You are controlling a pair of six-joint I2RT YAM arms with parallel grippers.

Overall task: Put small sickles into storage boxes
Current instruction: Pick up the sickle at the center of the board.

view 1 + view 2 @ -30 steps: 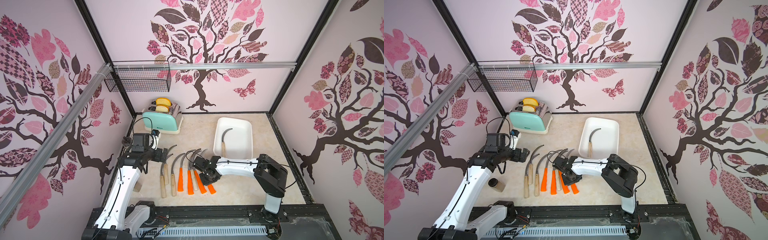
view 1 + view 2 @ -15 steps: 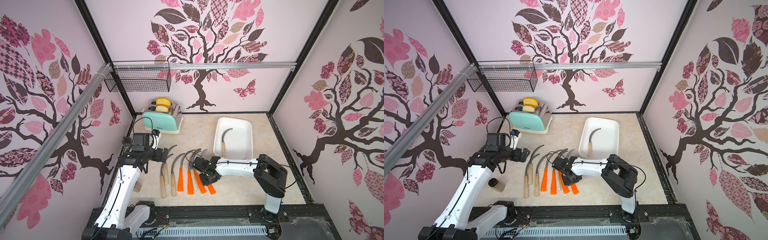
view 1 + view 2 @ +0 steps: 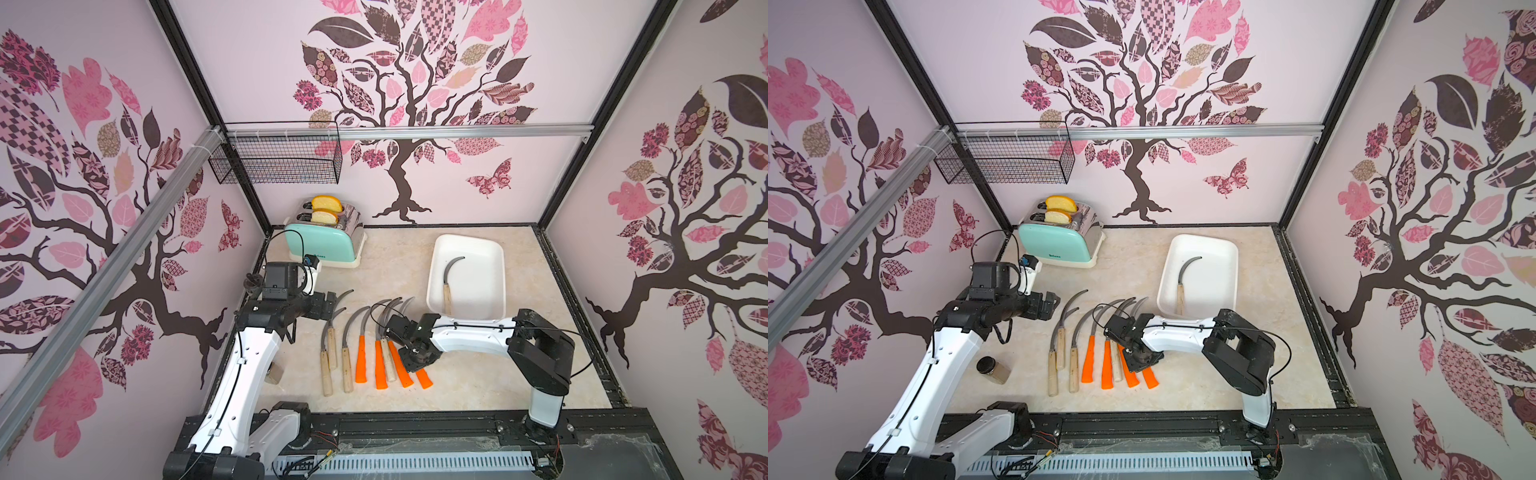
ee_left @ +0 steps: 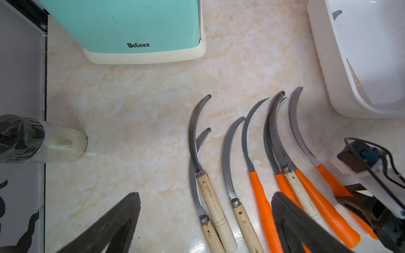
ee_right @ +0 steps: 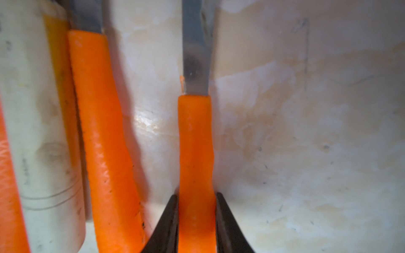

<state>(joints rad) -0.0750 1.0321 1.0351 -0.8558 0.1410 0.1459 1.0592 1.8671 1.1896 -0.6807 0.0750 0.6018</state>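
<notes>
right gripper [image 5: 196,201] clenched on orange sickle [image 5: 195,142], handle end cut off; left gripper [image 4: 206,197] spread, empty

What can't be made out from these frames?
- Right gripper: tips hidden under its own wrist in both top views; only the right wrist view shows it shut on the orange-handled sickle.
- That sickle's blade tip and handle end: cut off by that view's edges.
- Wooden-handled sickle in the white tray: tray wall hides most in the left wrist view.
- Jar: contents too small.
</notes>
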